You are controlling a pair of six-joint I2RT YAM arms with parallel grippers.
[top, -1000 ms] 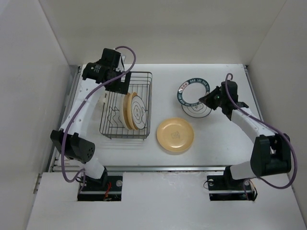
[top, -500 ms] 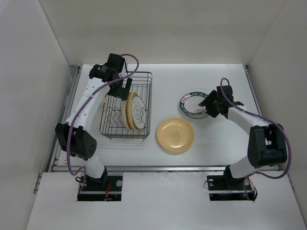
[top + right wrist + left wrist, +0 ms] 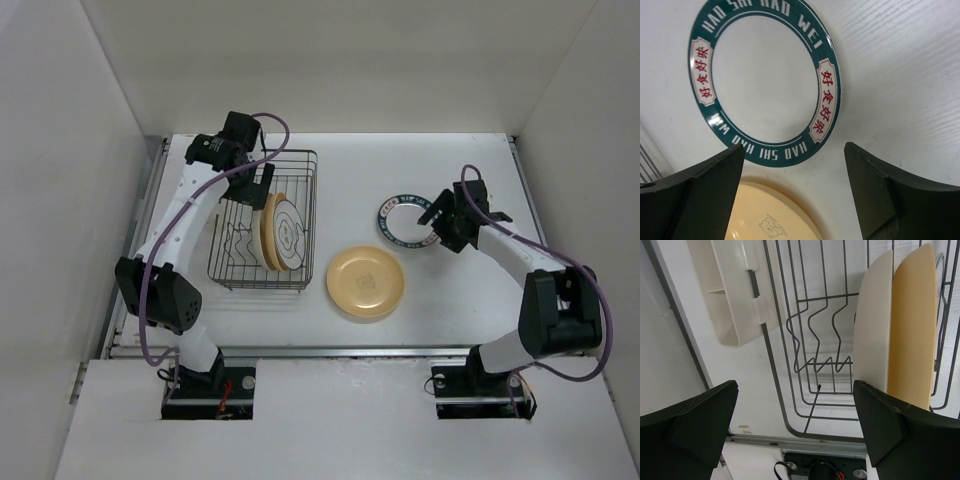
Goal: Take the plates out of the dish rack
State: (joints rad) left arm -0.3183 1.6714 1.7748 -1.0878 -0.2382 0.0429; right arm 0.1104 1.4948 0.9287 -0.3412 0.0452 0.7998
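Note:
The dish rack (image 3: pixel 226 262) stands left of centre, a dark wire basket. Several plates stand upright in it, among them a cream one (image 3: pixel 872 325) and a yellow-tan one (image 3: pixel 912 325), seen together from above (image 3: pixel 280 232). A yellow plate (image 3: pixel 366 282) lies flat on the table. A white plate with a dark green lettered rim (image 3: pixel 404 221) lies flat behind it. My right gripper (image 3: pixel 437 216) hovers open at this plate's right edge; in the right wrist view (image 3: pixel 795 150) nothing is between its fingers. My left gripper (image 3: pixel 248 170) hangs open and empty over the rack's back-left corner (image 3: pixel 795 390).
A white plastic clip (image 3: pixel 732 290) hangs on the rack's left side. The white side walls stand close to the table on both sides. The table's near rail (image 3: pixel 330 350) and both arm bases lie below. The yellow plate (image 3: pixel 775 215) lies just in front of the ringed plate (image 3: pixel 765 75).
My right gripper has opened and let go of the green-rimmed plate, which went from tilted in the grip to flat on the table. The left arm shifted slightly right, then held still.

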